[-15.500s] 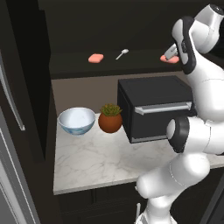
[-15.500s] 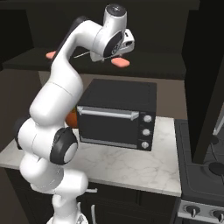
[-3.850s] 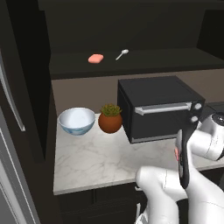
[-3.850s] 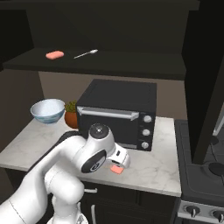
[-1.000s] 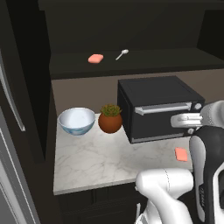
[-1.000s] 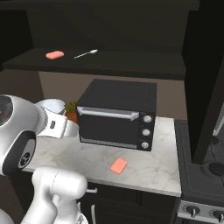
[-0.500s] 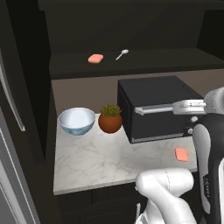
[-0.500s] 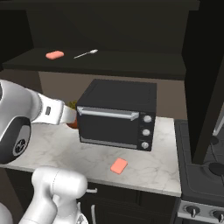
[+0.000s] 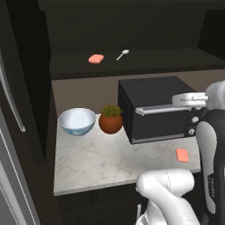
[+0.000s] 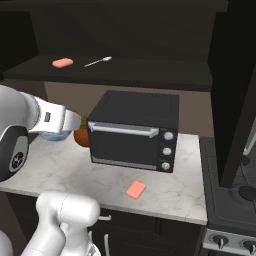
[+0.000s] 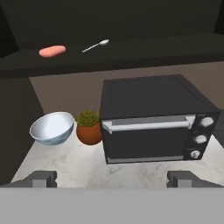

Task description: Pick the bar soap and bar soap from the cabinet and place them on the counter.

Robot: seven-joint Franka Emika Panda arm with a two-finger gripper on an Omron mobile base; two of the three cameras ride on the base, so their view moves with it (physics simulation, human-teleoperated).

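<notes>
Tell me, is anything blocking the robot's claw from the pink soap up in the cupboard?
Nothing visible does. The soap lies on the open cabinet shelf beside a spoon. The open gripper sits lower, over the counter, facing the toaster oven.

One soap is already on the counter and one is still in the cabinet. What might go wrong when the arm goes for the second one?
1. The bar soap in the cabinet lies close to a spoon; the open gripper might knock the spoon off the shelf.
2. The toaster oven stands under that shelf, so the rising arm may hit it.
3. The placed soap lies on the counter in front of the oven; a low swing could push it off.
</notes>
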